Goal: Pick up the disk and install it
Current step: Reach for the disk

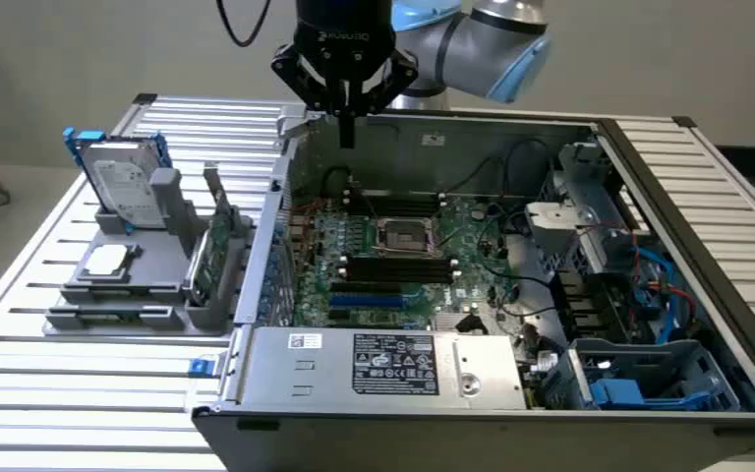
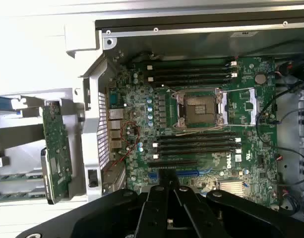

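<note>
The disk (image 1: 125,183) stands upright in a grey holder (image 1: 129,295) at the exterior view's left, silver-grey with a white label and blue rails at its top. My gripper (image 1: 346,136) hangs above the back-left corner of the open computer case (image 1: 483,393), well to the right of the disk and apart from it. Its two black fingers are pressed together and point down with nothing between them. In the wrist view the shut gripper (image 2: 167,182) points down at the motherboard (image 2: 201,124).
The holder also carries a thin green circuit card (image 1: 207,258) (image 2: 55,151) on edge and a small square silver chip (image 1: 107,260). Inside the case are the CPU socket (image 1: 401,236), cables and a blue drive cage (image 1: 647,379). A labelled power supply (image 1: 391,366) lies at the front. The slatted table (image 1: 76,383) extends around.
</note>
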Tool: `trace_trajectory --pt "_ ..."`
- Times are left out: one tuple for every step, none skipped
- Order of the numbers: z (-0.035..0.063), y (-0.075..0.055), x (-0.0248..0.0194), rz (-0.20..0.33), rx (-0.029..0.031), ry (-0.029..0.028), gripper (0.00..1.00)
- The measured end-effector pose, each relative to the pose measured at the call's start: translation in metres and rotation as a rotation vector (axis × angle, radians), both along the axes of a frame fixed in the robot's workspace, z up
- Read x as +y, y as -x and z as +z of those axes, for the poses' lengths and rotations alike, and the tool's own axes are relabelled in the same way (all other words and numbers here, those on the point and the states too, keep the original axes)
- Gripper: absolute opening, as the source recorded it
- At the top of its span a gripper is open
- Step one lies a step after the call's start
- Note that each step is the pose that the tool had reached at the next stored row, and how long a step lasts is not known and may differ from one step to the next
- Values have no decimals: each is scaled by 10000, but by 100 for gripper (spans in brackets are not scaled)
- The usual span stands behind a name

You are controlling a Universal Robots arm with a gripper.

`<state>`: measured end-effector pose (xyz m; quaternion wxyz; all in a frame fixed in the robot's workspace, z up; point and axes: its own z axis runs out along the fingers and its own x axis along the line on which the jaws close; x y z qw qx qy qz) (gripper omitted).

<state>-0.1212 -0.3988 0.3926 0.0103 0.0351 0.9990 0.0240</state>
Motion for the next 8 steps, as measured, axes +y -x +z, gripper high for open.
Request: trace_trajectory --pt "0 0 0 -1 0 0 11" --pt "0 0 0 0 0 0 11" --pt "0 0 0 0 0 0 11" --pt "0 0 0 0 0 1 11" --pt "0 0 0 0 0 1 11" --pt "0 0 0 0 0 0 11" --pt "0 0 0 0 0 0 11" --pt "0 0 0 0 0 0 11"
